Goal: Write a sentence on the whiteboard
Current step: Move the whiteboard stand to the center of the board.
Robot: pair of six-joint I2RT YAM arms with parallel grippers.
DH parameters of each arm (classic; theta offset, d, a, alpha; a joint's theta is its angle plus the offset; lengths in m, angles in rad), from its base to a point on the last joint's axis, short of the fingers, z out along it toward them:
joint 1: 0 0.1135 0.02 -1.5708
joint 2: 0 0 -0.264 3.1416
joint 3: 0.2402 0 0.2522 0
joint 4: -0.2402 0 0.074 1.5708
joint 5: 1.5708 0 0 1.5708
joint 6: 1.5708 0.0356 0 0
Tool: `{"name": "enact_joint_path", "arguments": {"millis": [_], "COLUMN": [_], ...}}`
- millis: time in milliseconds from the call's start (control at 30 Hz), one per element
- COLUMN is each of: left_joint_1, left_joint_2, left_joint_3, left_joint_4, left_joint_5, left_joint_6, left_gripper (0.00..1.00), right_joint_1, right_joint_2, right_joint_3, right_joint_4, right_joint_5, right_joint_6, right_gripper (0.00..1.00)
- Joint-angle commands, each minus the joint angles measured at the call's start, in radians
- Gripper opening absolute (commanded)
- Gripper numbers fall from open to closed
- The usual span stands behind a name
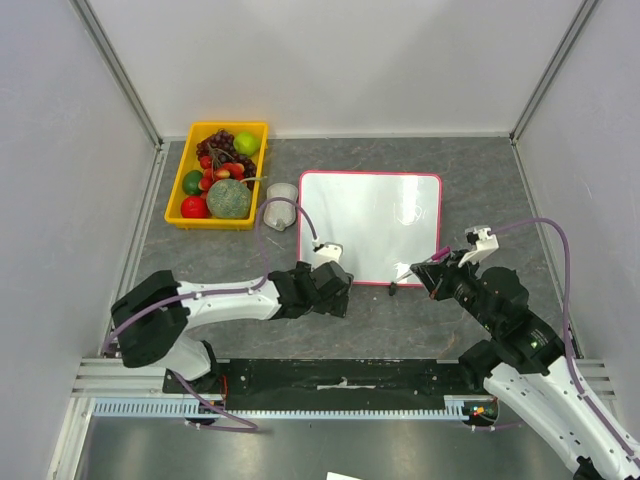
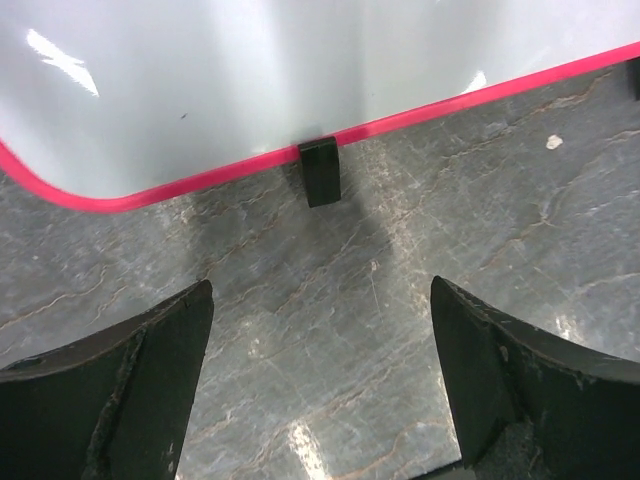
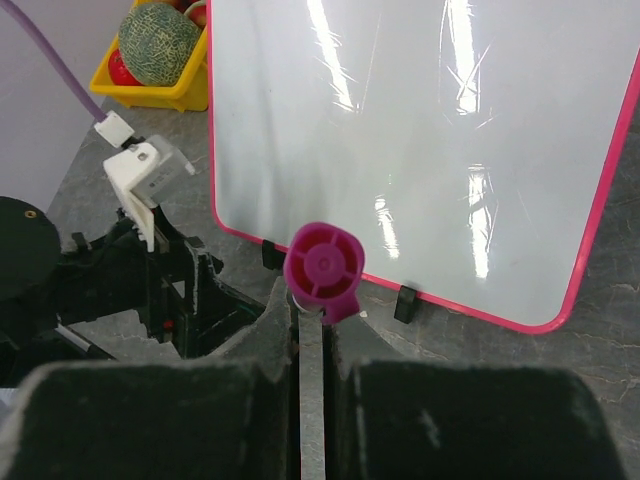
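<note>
A grey stone-patterned counter [image 1: 480,170] is carrying everything. Lying flat in its middle is the whiteboard [image 1: 365,225], glossy white with a thin pink-red frame, its near edge facing the two robot arms. Only ceiling glare is showing on its surface, and no writing can be made out.

At the far left, well apart from the board, a yellow tray [image 1: 208,224] is holding fruit, including a netted melon [image 1: 229,198]. A pale, see-through-looking item is lying between the tray and the board's left edge.

The left pincer [image 2: 320,300] is hovering wide open and empty over bare counter, just short of the board's near left corner. The right pincer [image 3: 312,325] is clamping a magenta marker [image 3: 322,265] between closed fingers, just off the near right corner. The marker's round end is facing the wrist camera, so its tip is hidden. A small black foot [image 2: 320,172] is jutting from the board's near edge.

Judging from this, the writing is not yet begun. The next move calls for the right arm to carry the marker over the board and touch its tip down lightly, while the left arm perhaps steadies the frame.
</note>
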Motion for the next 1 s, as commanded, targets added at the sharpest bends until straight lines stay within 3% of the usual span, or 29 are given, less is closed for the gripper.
{"name": "enact_joint_path", "arguments": {"millis": [0, 267, 667, 900, 967], "left_joint_1": [0.007, 0.007, 0.014, 0.013, 0.011], "left_joint_2": [0.064, 0.147, 0.305, 0.279, 0.265], "left_joint_3": [0.016, -0.010, 0.056, 0.027, 0.020], "left_joint_4": [0.097, 0.189, 0.164, 0.127, 0.092], "left_joint_5": [-0.019, -0.049, -0.080, -0.080, -0.078], "left_joint_6": [0.020, 0.020, 0.008, -0.014, -0.026], "left_gripper": [0.91, 0.68, 0.46, 0.19, 0.06], "right_joint_1": [-0.001, -0.002, -0.001, -0.001, -0.001], "right_joint_2": [0.000, 0.020, 0.026, -0.002, 0.001], "right_joint_3": [0.017, 0.000, -0.017, -0.031, -0.037], "right_joint_4": [0.037, 0.050, 0.060, 0.060, 0.059], "right_joint_5": [0.010, 0.022, 0.033, 0.037, 0.046], "right_joint_6": [-0.003, -0.003, -0.009, 0.000, -0.002], "right_gripper": [0.00, 0.00, 0.00, 0.00, 0.00]}}
